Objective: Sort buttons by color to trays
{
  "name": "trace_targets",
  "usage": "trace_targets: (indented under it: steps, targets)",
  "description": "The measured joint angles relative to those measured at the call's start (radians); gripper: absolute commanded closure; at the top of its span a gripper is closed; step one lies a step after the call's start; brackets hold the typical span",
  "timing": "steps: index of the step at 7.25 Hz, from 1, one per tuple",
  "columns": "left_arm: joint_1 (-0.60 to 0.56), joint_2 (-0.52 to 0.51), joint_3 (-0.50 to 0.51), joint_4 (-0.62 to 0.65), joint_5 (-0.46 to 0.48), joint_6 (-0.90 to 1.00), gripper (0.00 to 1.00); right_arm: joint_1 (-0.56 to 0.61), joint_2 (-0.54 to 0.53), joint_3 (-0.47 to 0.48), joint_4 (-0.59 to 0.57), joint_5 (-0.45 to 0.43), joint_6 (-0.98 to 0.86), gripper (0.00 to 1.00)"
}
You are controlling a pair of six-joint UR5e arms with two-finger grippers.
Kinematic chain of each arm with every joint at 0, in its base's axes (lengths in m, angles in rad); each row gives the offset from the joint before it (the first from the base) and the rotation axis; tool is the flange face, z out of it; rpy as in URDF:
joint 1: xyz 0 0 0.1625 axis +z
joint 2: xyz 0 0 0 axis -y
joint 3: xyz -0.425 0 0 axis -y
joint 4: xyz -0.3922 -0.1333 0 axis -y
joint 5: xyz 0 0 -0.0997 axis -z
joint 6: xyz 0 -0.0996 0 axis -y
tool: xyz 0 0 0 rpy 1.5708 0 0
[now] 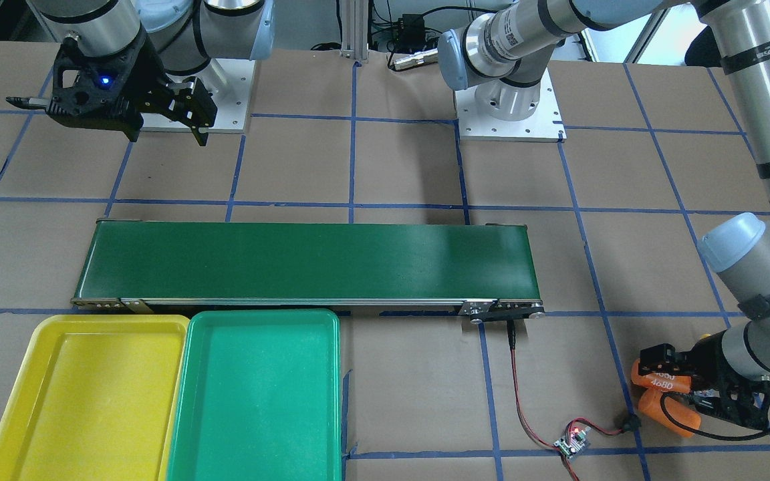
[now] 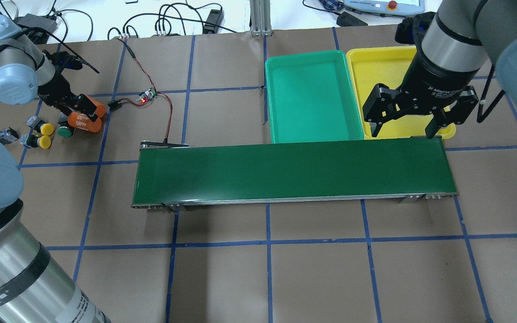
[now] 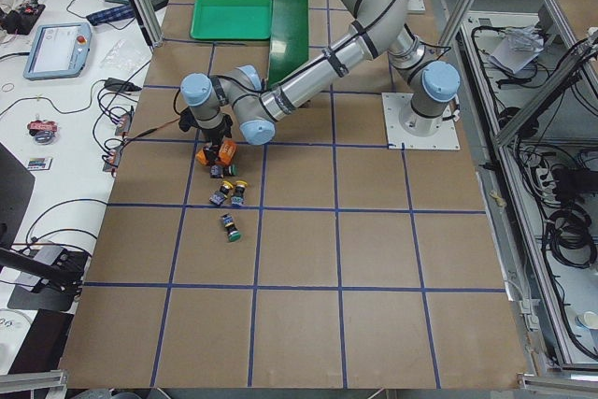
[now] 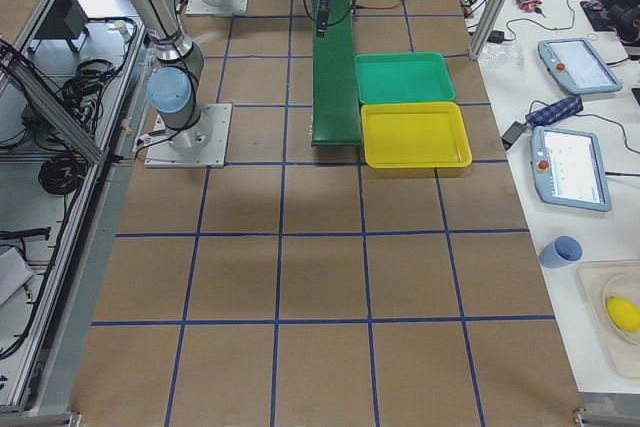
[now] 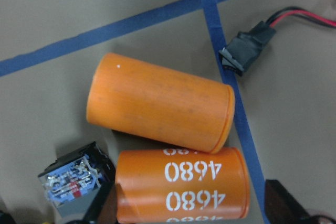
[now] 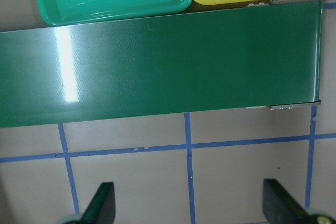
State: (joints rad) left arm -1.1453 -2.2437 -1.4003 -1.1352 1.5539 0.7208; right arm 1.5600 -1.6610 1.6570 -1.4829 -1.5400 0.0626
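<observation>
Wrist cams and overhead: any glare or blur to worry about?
Right wrist view: sharp, but a bright vertical glare streak on the conveyor belt. Left wrist view: very close, slightly soft overall; the orange cylinders dominate the frame. Overhead view: even light, only a thin sheen along the belt's near edge.

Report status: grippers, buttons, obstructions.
Left gripper open over orange cylinders. Right gripper open, high by conveyor. Buttons on table, none in trays. Cylinders crowd green button.
</observation>
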Motion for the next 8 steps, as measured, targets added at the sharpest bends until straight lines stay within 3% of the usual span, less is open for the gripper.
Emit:
trace_targets:
  steps: [8]
  targets:
    - [0.003,-0.018,0.029,-0.018,0.009,-0.013,0.0,0.0,-0.001,0.001,0.0,0.002,0.001,0.0]
